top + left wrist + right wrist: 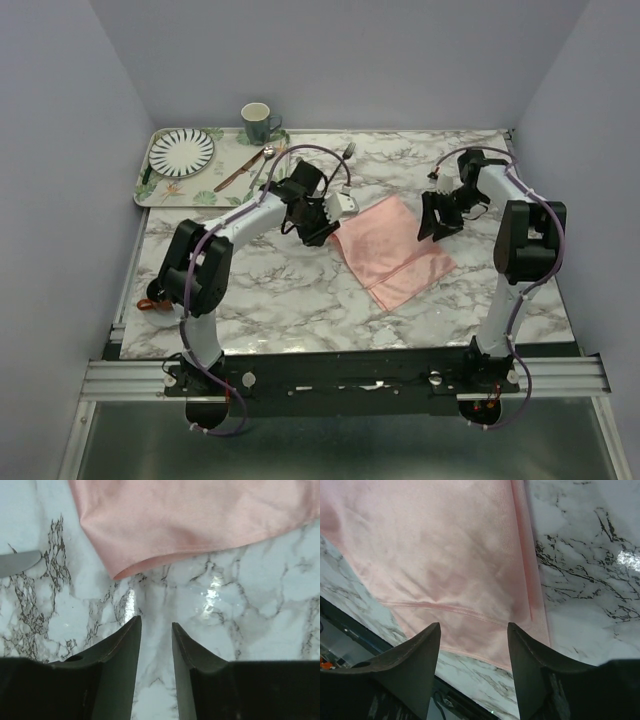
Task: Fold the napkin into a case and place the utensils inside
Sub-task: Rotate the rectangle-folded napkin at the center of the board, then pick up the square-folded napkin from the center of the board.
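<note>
Napkin (392, 250) of salmon-pink cloth lies flat near the centre of the top view, turned diagonally on the marble surface (280, 300), between the two arms. It seems to be folded at least once: the right wrist view shows one layer ending in a hemmed edge on top of another layer. The shape is a broad rectangle and not yet the narrow pocket that the task asks for, so I judge that the folding is only partly done. The left tool (156, 625) has its jaws a little spread with nothing between them, and it points at the bare surface just below the near corner of the napkin in its own view. The right tool (474, 626) has its jaws spread wide and is empty too; it hangs over the right edge of the cloth. The fork (348, 152) rests on the surface in the upper middle of the top view, well apart from the napkin. The blade of the knife (17, 563) shows at the left edge of the left wrist view, also outside the cloth. What is left, as I judge it, is more folding and then putting both utensils inside.
</note>
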Available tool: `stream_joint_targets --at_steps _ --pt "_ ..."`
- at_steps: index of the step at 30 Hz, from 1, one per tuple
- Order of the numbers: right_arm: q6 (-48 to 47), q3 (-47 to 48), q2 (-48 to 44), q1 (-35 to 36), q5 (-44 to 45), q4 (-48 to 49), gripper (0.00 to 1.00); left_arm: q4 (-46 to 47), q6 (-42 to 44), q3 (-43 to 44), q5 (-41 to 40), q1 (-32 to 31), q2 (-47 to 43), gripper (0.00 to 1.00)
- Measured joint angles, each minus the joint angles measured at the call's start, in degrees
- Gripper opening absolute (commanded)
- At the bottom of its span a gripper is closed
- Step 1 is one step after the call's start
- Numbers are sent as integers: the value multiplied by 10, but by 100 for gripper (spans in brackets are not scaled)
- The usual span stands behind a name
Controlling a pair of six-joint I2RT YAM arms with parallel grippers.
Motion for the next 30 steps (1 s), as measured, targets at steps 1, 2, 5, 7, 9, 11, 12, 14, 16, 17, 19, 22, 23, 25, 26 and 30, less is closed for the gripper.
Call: stream_joint_targets --at_steps 1,2,5,7,9,11,12,14,16,17,19,22,23,25,26,30 --pt "-1 -7 0 0 5 0 59 -4 0 -10 1 -8 -21 48" --pt "-2 -12 0 0 9 0 58 -3 -3 -16 1 -17 -36 49" --pt "-3 -18 -1 0 19 1 57 10 -16 -19 1 -66 -63 50" --pt "-3 -18 -1 0 26 4 57 27 -32 -19 1 -97 -63 50" --pt "-1 -18 -1 0 34 6 55 43 -49 -24 1 -124 -60 50" --pt "0 -18 -1 0 45 8 54 56 -65 -31 -3 -144 -57 51" --pt "1 -18 -1 0 52 8 54 61 -69 -31 -5 -149 -55 52" --pt "3 -18 -1 0 62 9 53 73 -83 -32 -15 -162 -47 56" --pt "6 -17 -1 0 71 10 51 84 -95 -32 -26 -171 -39 57" --pt "7 -17 -1 0 74 10 50 90 -101 -32 -34 -175 -34 58" --pt "10 -14 1 0 78 10 47 98 -109 -32 -48 -183 -24 58" --pt "14 -2 10 0 79 10 46 104 -119 -26 -64 -193 -3 58" --pt "15 2 14 0 79 10 43 105 -120 -24 -67 -195 1 58" --pt "15 10 24 0 79 11 43 107 -123 -17 -73 -200 14 59" --pt "17 13 28 0 79 11 43 108 -124 -14 -75 -201 18 59" --pt "17 15 40 0 79 10 42 112 -129 7 -83 -206 37 59"
